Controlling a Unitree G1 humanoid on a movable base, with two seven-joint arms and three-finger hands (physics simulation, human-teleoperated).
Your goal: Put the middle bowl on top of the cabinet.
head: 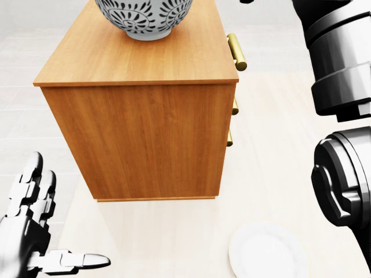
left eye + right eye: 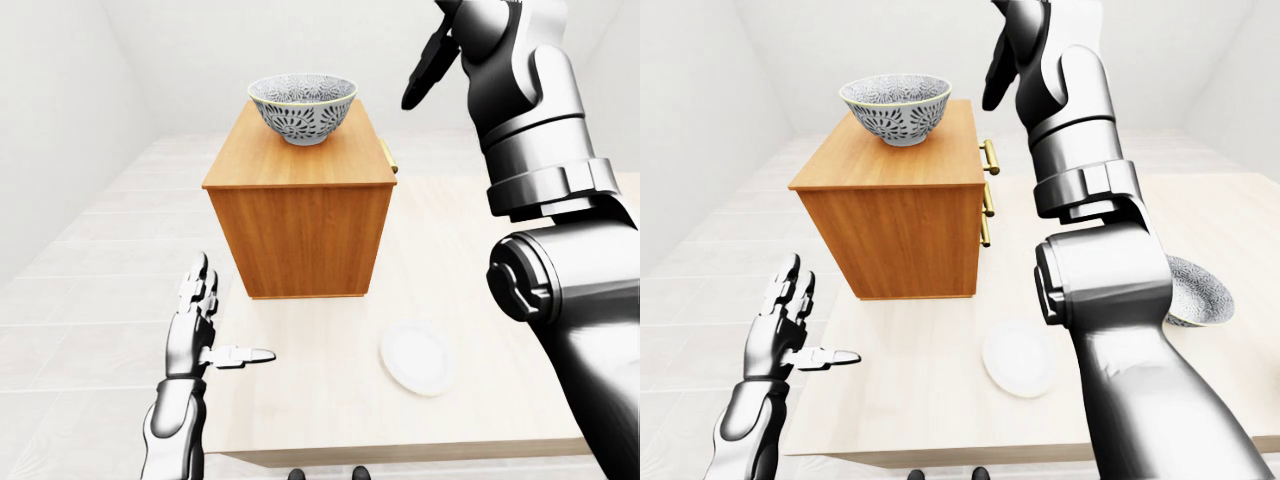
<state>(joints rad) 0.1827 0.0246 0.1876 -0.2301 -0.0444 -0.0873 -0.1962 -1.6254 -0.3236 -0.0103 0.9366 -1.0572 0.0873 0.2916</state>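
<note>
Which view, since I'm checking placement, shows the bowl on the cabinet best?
The left-eye view: the whole bowl stands upright on the cabinet, wood showing around its foot. The right-eye view shows it whole too, more obliquely. The head view cuts off its rim.

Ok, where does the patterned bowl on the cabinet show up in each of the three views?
Left-eye view: bowl upper centre, on the cabinet top.
Head view: bowl at top edge, left of centre, rim cut off.
Right-eye view: bowl upper left of centre.
Shared landmark: the white plate, below and right of the cabinet in all three.
</note>
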